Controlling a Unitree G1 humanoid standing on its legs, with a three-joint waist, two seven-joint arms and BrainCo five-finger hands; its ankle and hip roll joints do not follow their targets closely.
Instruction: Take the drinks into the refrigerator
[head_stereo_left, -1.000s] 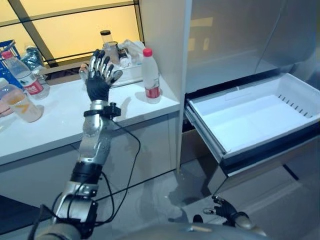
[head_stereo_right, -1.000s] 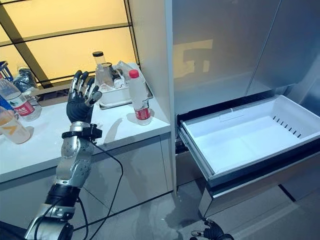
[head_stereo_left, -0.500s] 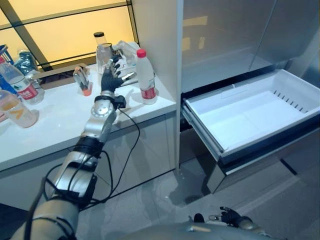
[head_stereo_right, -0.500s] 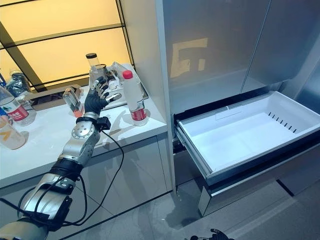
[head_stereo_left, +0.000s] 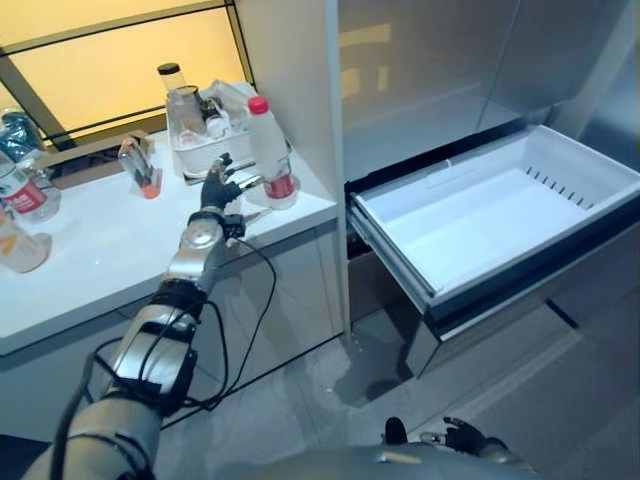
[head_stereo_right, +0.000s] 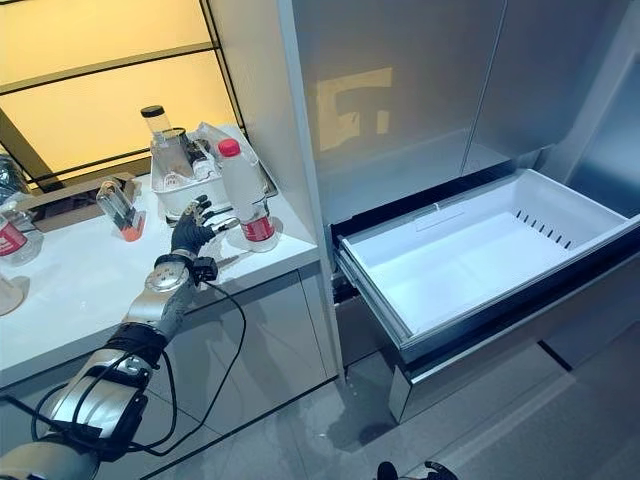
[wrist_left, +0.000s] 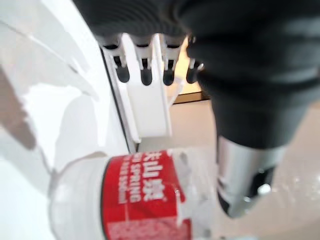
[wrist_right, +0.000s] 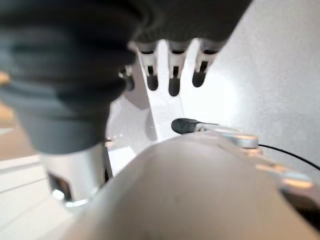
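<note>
Left hand (head_stereo_left: 217, 186) open beside the red-capped water bottle (head_stereo_left: 266, 150), not yet gripping.
Fingers spread toward its label for a side grasp; the refrigerator drawer (head_stereo_left: 480, 215) stands pulled out, ready; right hand (head_stereo_left: 462, 436) hangs low, relaxed.

Left arm stretched forward, left hand (head_stereo_left: 218, 186) raised with fingers spread, right hand (head_stereo_left: 462, 437) hanging low, fingers relaxed

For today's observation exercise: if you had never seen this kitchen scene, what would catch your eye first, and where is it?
The wide white refrigerator drawer stands pulled out and bare, to the right of the white counter. On the counter's right end the left hand reaches with open fingers beside a red-capped water bottle, not yet gripping it. The right hand hangs low near the floor.
</note>
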